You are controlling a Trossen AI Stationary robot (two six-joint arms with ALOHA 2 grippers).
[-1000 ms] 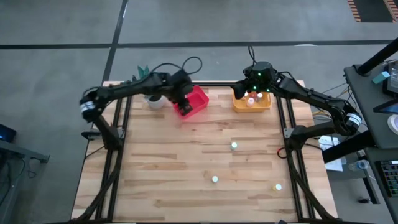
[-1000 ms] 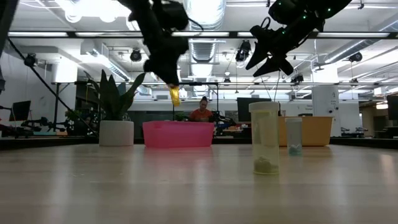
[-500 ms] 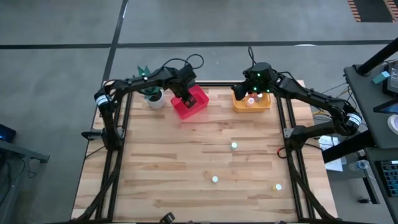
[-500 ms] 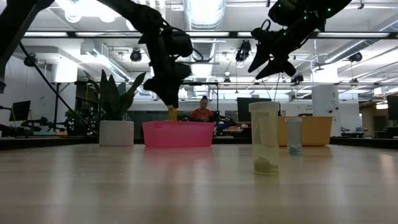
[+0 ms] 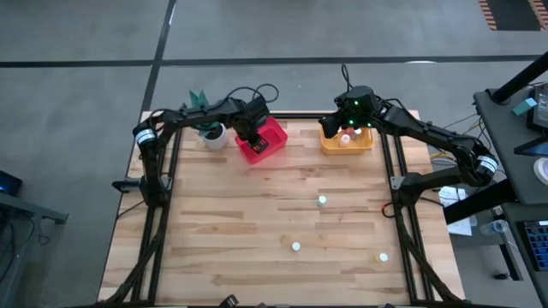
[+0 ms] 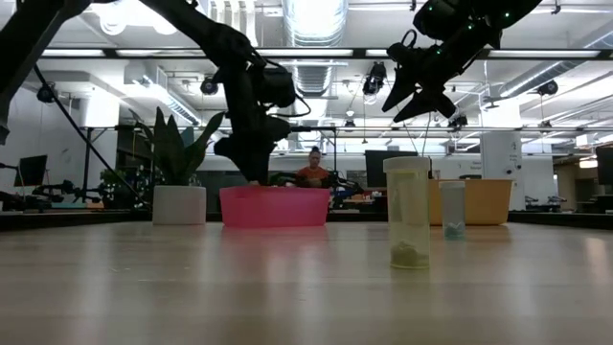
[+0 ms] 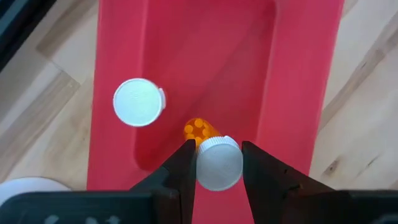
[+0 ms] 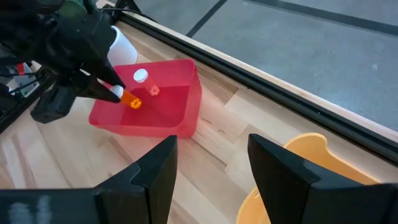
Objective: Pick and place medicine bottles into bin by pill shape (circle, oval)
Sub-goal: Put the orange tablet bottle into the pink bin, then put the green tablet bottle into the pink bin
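Your left gripper [image 7: 217,163] has lowered into the red bin [image 7: 298,93], pinching the orange bottle [image 7: 214,158]; release is due. Right gripper [image 8: 208,171] spread, waiting.

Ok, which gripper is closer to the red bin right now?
Left. The left gripper is down inside the red bin, shut on an orange medicine bottle. The right gripper hangs open above the yellow bin, off to the side.

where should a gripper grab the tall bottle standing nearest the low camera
Grip the tall bottle around its clear body just below the cap, coming straight down from above with fingers on opposite sides. It stands upright and alone on the table, so a vertical approach looks unobstructed, and the round sides suit a two-finger pinch.
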